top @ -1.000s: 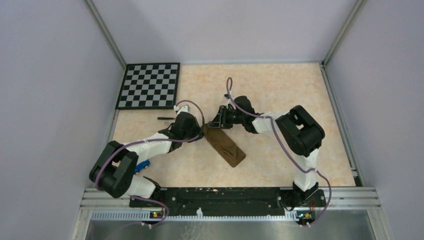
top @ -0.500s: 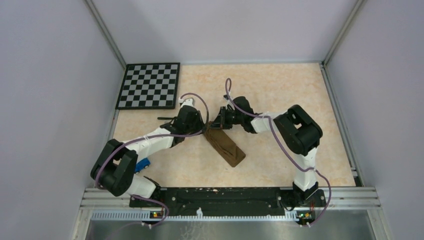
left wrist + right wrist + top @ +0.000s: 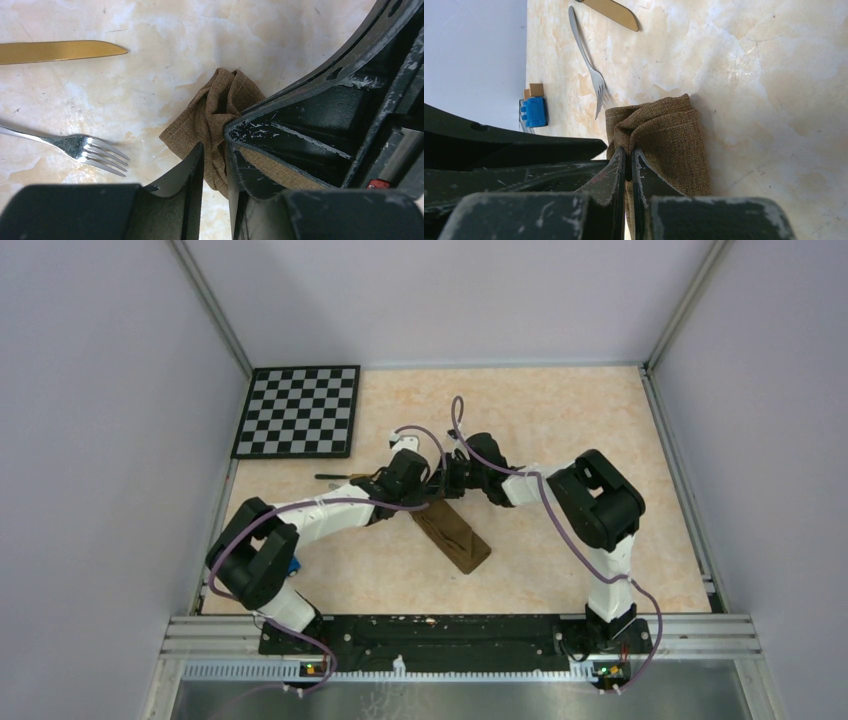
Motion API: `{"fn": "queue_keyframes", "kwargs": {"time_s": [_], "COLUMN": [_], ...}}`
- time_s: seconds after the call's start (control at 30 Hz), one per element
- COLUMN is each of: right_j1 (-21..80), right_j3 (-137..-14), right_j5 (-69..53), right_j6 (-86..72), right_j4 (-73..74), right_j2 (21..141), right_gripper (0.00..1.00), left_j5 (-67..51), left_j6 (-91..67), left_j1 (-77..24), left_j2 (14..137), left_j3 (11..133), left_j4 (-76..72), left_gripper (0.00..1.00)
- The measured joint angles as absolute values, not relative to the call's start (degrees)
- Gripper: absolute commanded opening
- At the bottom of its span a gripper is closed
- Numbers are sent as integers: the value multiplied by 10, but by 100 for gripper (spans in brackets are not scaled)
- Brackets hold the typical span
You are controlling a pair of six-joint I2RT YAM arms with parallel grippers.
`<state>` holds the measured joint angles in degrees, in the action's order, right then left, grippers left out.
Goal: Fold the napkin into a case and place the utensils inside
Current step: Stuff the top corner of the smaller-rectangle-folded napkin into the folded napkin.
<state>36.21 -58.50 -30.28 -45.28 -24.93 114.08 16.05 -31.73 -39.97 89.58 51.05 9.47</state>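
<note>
The case (image 3: 456,537), a long narrow dark brown folded cloth, lies slantwise mid-table. Both grippers meet at its far end. My right gripper (image 3: 441,486) is shut on a raised fold of the case (image 3: 659,135), with its fingertips (image 3: 638,159) pinching the cloth. My left gripper (image 3: 424,491) is still part open at a bunched fold of the case (image 3: 210,112), and has not yet closed on the cloth. The gold-bladed knife (image 3: 60,51) and the grey fork (image 3: 85,146) lie on the table left of the case. They also show in the right wrist view, the knife (image 3: 616,13) above the fork (image 3: 591,67).
The black-and-white checkerboard (image 3: 298,411) lies at the far left. A small blue toy car (image 3: 534,111) sits near the left arm's base, partly hidden in the top view (image 3: 291,566). The knife's dark handle (image 3: 335,477) shows left of the grippers. The two gripper bodies touch or nearly touch.
My left arm has swung a little to the right, with its gripper still at the case's far end next to the right gripper. The right gripper and the case have stayed put.
</note>
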Motion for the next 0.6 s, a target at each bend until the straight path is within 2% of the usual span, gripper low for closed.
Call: {"fn": "queue_keyframes", "kwargs": {"time_s": [0.17,0.6], "right_j1": [362,361], "right_j3": [-585,-559], "right_j5": [-303,-302], "right_j6": [-453,-467], "right_j4": [-250,-284], "right_j2": [1141,1141], "right_gripper": [0,0], "left_j5": [184,216], "left_j6": [-312,-312], "left_j1": [-410,-417], "left_j2": [912,914], "left_j3": [519,521], "left_j4": [107,117], "left_gripper": [18,23]}}
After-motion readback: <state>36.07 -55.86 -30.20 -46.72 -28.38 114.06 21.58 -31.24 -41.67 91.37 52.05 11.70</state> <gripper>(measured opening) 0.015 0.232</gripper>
